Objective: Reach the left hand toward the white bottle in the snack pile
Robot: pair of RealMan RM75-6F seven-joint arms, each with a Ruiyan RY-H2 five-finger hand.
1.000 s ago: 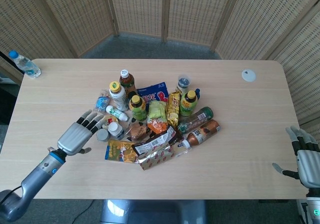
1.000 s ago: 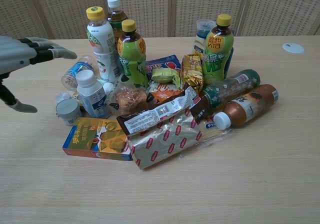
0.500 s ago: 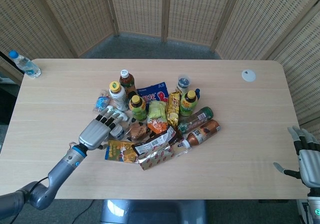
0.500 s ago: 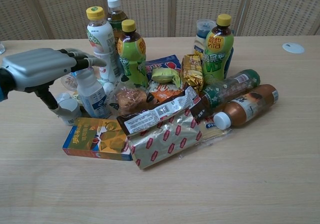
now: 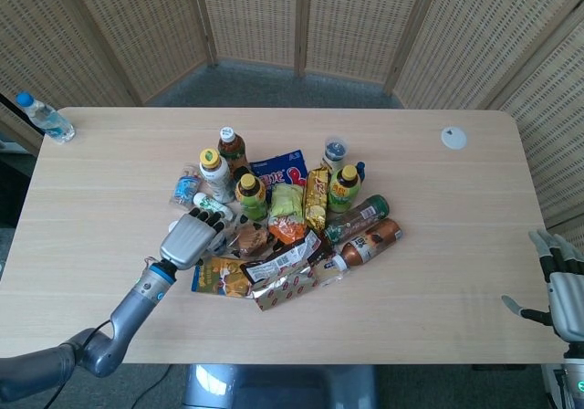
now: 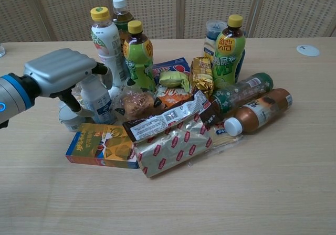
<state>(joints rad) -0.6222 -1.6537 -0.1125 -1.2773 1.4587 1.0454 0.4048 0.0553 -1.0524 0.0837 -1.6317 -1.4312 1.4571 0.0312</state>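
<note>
Over the last second we have brought our left hand [image 6: 60,72] in from the bare table at the pile's eight o'clock edge, and it now sits over the small white bottle [image 6: 97,99] at the near-left of the snack pile. In the head view the left hand [image 5: 192,239] covers most of that bottle, which stands at about nine o'clock from the pile's middle, just beside a grey-capped little tub [image 6: 72,117] and behind an orange snack box [image 6: 100,145].

In the chest view our fingers reach over the bottle's top and the thumb [image 6: 70,103] hangs down on its left side. They bracket it, but we cannot tell whether any finger is touching it, nor whether the hand has closed on it. The bottle stands upright.

We judge the reach as good as done: the hand is at the bottle rather than heading for it. Any further advance risks knocking the tall white bottle with the yellow cap [image 6: 106,46], which stands at twelve o'clock from our target.

Our right hand [image 5: 566,290] hovers above the far right edge of the table, fingers apart, holding nothing.
</note>
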